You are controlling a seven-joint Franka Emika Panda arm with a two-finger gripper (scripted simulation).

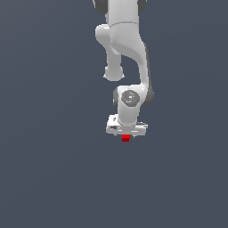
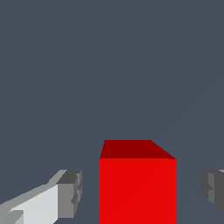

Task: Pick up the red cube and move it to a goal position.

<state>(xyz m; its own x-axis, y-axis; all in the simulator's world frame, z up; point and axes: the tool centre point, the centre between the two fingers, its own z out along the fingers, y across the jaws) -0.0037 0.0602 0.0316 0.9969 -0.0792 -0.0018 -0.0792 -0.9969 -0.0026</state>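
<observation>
The red cube [image 1: 126, 138] sits on the dark grey floor, just below the white hand of the arm in the exterior view. My gripper [image 1: 126, 133] is lowered over it. In the wrist view the red cube [image 2: 138, 188] stands between the two grey fingertips [image 2: 72, 192], with a gap on each side. The gripper [image 2: 142, 192] is open and neither finger touches the cube. In the exterior view the fingers themselves are mostly hidden behind the hand.
The white arm [image 1: 127, 49] reaches down from the top of the exterior view. The plain dark grey floor [image 1: 49, 169] fills the rest of both views. No goal marker shows.
</observation>
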